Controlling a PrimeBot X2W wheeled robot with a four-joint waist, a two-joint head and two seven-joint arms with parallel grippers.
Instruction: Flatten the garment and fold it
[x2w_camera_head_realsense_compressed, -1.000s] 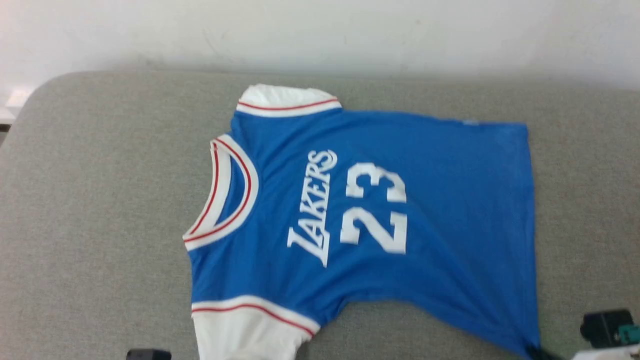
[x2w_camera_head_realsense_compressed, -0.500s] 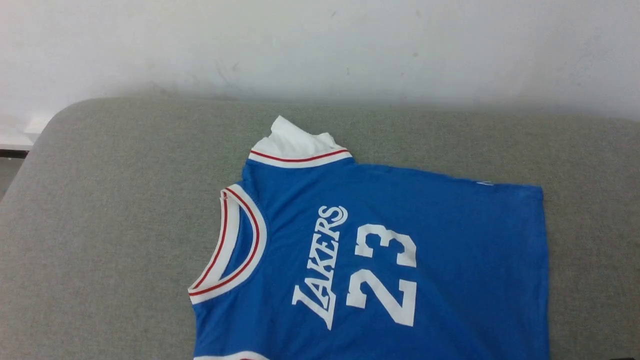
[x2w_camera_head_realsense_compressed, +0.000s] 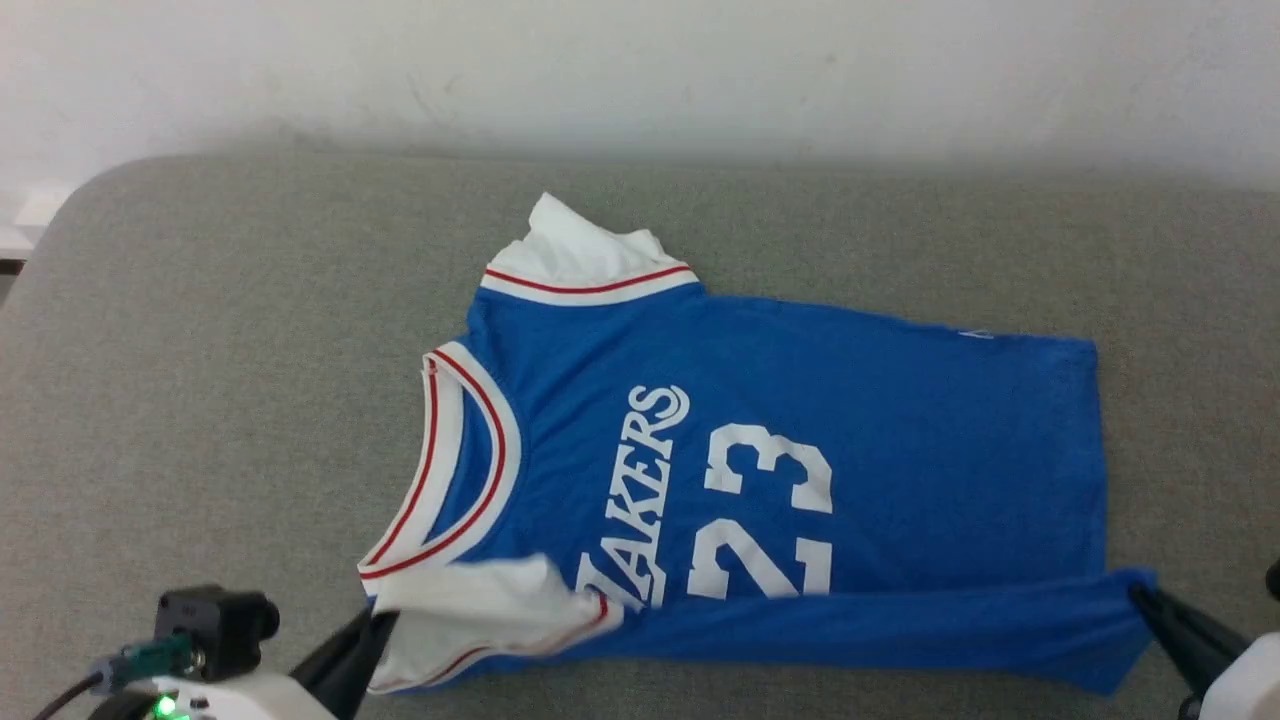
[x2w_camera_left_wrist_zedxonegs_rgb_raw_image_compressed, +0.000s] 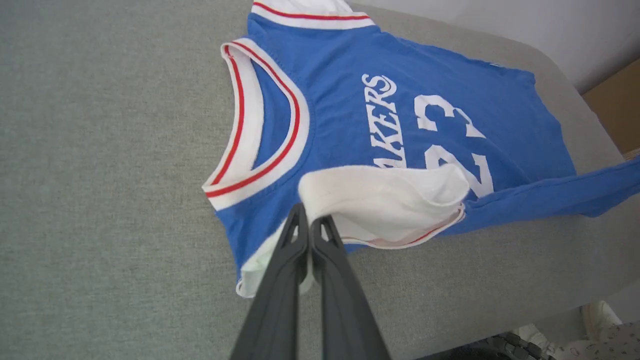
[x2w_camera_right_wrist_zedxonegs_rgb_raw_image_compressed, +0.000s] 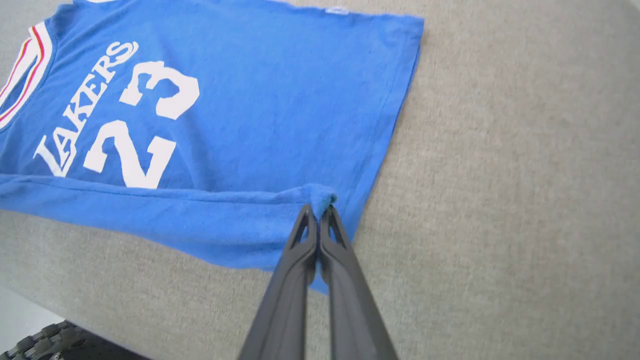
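The jersey (x2w_camera_head_realsense_compressed: 850, 400) lies front-up on the grey desk (x2w_camera_head_realsense_compressed: 200, 350), stretched between the grippers. The left gripper (x2w_camera_left_wrist_zedxonegs_rgb_raw_image_compressed: 309, 220) pinches its white sleeve (x2w_camera_left_wrist_zedxonegs_rgb_raw_image_compressed: 380, 200), folded over just beyond the tips. The right gripper (x2w_camera_right_wrist_zedxonegs_rgb_raw_image_compressed: 317, 209) pinches the blue hem corner (x2w_camera_right_wrist_zedxonegs_rgb_raw_image_compressed: 322, 195), with the edge beside it rolled over.

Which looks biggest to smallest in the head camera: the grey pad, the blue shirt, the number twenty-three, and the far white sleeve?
1. grey pad
2. blue shirt
3. number 23 and far white sleeve: about alike, too close to rank.
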